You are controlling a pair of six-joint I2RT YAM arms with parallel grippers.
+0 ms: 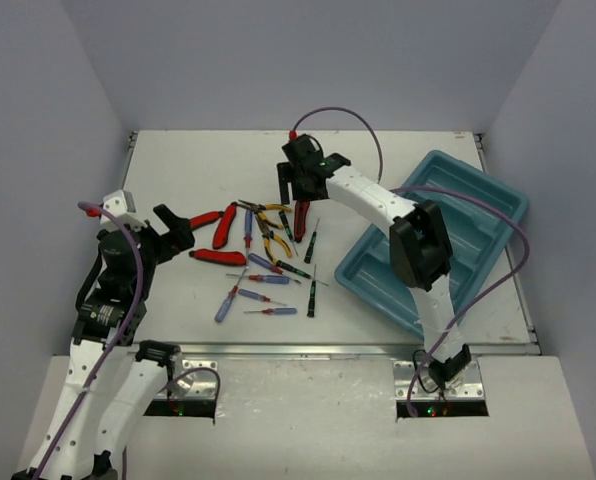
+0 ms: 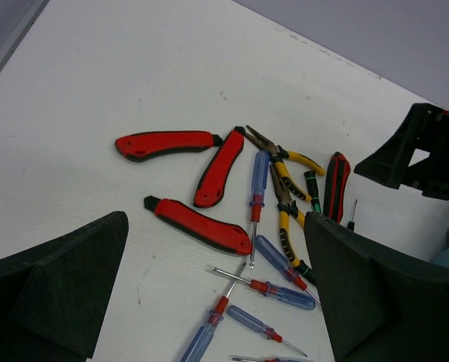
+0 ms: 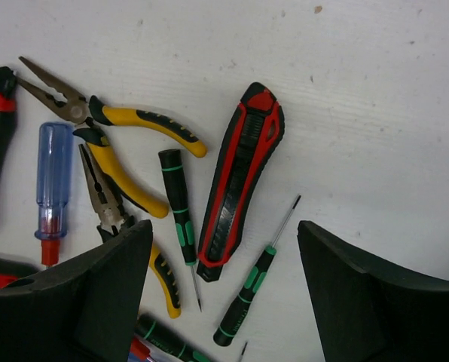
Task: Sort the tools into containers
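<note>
The right tool [image 3: 224, 237] hangs with its jaws wide over the red-and-black plastic utility knife [image 3: 239, 177]. The knife lies flat on the white desk [image 3: 375, 90] at the far edge of the tool pile. Its long axis runs along the gap between the fingers, so they would close across its narrow body. Slim black-green screwdrivers [image 3: 178, 215] lie close on both sides and could get caught. The left tool [image 2: 215, 222], also wide and holding nothing, is farther off. The teal plastic tray [image 1: 448, 162], with long smooth compartments, sits to the right.
</note>
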